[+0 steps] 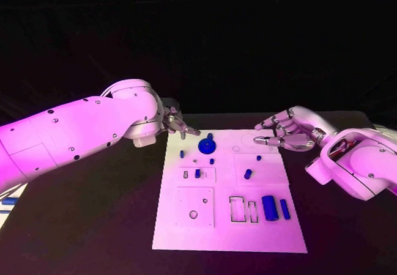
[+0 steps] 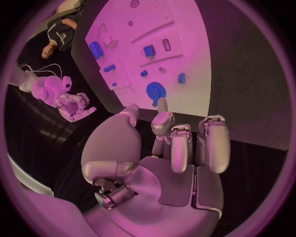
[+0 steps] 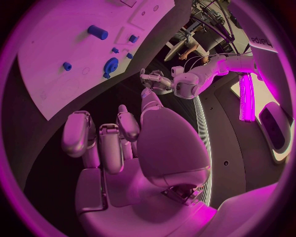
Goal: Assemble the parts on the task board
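**Both hands held at the far end of the board, nothing gripped**

While the task board (image 1: 229, 231) lies lengthwise in the middle of the black table (image 1: 88, 240), the two hands are seen at its far end, one at each corner. The left hand (image 1: 176, 125) is held at the far left corner, fingers pointed down toward the board's edge; in the left wrist view its fingers (image 2: 212, 143) are seen side by side and partly curled, the thumb set apart, and nothing is held between them. The right hand (image 1: 285, 134) is held just off the far right corner, palm turned toward the board, fingers loosely bent and apart, with nothing gripped.

And on the board itself: a blue gear (image 1: 207, 146) is found near the far end, just beside the left hand's fingertips, though touch cannot be told. A small blue peg (image 1: 181, 154) is placed to its left, and a tiny blue piece (image 1: 212, 161) just nearer. A short blue block (image 1: 197, 173) stands in the left middle recess, and another blue piece (image 1: 249, 173) lies right of centre. At the near right, a large blue cylinder (image 1: 269, 207) is laid lengthwise, with a slim blue bar (image 1: 285, 209) just beside it on the right. Two narrow slots (image 1: 244, 209) are seen to the cylinder's left.
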You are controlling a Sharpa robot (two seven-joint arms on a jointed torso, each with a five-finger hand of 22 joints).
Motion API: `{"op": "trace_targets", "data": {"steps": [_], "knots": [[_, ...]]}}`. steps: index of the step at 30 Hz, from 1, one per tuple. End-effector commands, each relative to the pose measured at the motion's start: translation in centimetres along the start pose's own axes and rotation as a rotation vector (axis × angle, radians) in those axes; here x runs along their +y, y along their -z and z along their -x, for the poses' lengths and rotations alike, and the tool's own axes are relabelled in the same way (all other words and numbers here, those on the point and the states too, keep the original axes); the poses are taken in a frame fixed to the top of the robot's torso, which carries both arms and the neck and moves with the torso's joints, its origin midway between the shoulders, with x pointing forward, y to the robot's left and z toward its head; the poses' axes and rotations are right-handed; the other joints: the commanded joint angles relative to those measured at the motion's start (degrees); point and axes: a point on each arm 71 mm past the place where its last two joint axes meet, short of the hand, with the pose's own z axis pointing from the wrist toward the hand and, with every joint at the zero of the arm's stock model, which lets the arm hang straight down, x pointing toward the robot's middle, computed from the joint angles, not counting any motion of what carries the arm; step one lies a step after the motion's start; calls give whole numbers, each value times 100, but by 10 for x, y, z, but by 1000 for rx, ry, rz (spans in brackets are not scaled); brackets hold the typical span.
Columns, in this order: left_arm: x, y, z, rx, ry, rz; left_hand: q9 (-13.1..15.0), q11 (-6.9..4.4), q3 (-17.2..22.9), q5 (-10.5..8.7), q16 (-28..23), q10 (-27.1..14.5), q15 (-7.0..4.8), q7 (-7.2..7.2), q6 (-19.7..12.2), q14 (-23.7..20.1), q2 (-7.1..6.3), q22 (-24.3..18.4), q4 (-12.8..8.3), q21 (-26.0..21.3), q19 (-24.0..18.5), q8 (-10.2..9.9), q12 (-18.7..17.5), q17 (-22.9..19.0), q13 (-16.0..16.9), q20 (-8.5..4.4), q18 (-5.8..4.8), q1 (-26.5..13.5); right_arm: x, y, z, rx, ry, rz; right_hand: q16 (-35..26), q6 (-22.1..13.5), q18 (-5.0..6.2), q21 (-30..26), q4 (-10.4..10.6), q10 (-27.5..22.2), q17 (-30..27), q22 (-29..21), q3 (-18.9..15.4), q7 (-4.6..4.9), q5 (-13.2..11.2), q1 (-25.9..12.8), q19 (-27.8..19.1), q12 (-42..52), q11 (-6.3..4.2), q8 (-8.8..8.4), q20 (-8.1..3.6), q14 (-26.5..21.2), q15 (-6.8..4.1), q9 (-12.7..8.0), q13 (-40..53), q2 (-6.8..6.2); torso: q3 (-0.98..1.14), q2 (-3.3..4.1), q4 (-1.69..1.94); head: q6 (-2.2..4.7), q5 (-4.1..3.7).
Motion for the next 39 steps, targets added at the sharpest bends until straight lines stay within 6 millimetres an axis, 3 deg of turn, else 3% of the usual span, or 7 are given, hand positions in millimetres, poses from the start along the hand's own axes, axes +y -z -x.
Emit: {"op": "trace_targets", "data": {"steps": [1, 6, 22, 33, 39], "knots": [[4, -9, 2, 19, -7, 52, -95, 52, -71, -3, 17, 3, 47, 22, -20, 613, 32, 815, -10, -21, 162, -84, -26, 1509, -9, 45, 29, 206, 0, -1, -1, 2, 3, 0, -33, 44, 47, -31, 2, -52, 533, -10, -47, 2, 42, -48, -27, -19, 1, 10, -6, 388, -20, 3, 4, 3, -6, 5, -5, 30, -8], [6, -22, 1, 30, -39, 84, -128, 27, -100, 7, 17, 81, 32, -17, 136, 613, 130, 898, -8, 51, 218, -34, 106, 1509, 106, 49, 7, 390, 0, -1, -1, -1, 3, -4, -35, 42, 46, -34, 17, -49, 536, -6, -84, 0, 143, -51, -18, -16, 0, 7, -8, 391, -22, 2, -3, 19, -8, 8, -13, 37, 5], [18, -48, -11, 120, -57, 142, -133, 12, -130, 7, 17, 101, 21, -34, 185, 613, 151, 926, -7, 76, 237, -9, 140, 1509, 134, 42, -1, 441, 1, -2, -2, -1, 2, -3, -37, 44, 45, -37, 24, -45, 539, -5, -108, -2, 227, -41, -11, -8, -2, 7, -9, 393, -23, 2, -4, 38, 1, -3, -9, -13, 63], [23, -55, -27, 151, -45, 146, -131, 8, -141, 7, 17, 111, 16, -40, 200, 613, 158, 940, -8, 89, 246, 3, 162, 1509, 154, 39, -5, 457, 1, -3, -2, -3, 1, 0, -38, 43, 46, -40, 24, -46, 538, -9, -109, -2, 235, -39, -13, -9, -2, 6, -10, 393, -24, 1, -5, 40, 3, 1, 4, -37, 66], [23, -55, -32, 166, -50, 141, -129, 3, -149, 7, 17, 115, 13, -45, 214, 613, 167, 949, -8, 96, 252, 13, 172, 1509, 162, 36, -7, 471, 1, -3, -2, -2, 1, 1, -38, 43, 46, -40, 24, -46, 538, -9, -109, -2, 235, -39, -13, -9, -2, 6, -10, 393, -24, 1, -5, 40, 4, -1, -13, -39, 79]]}}
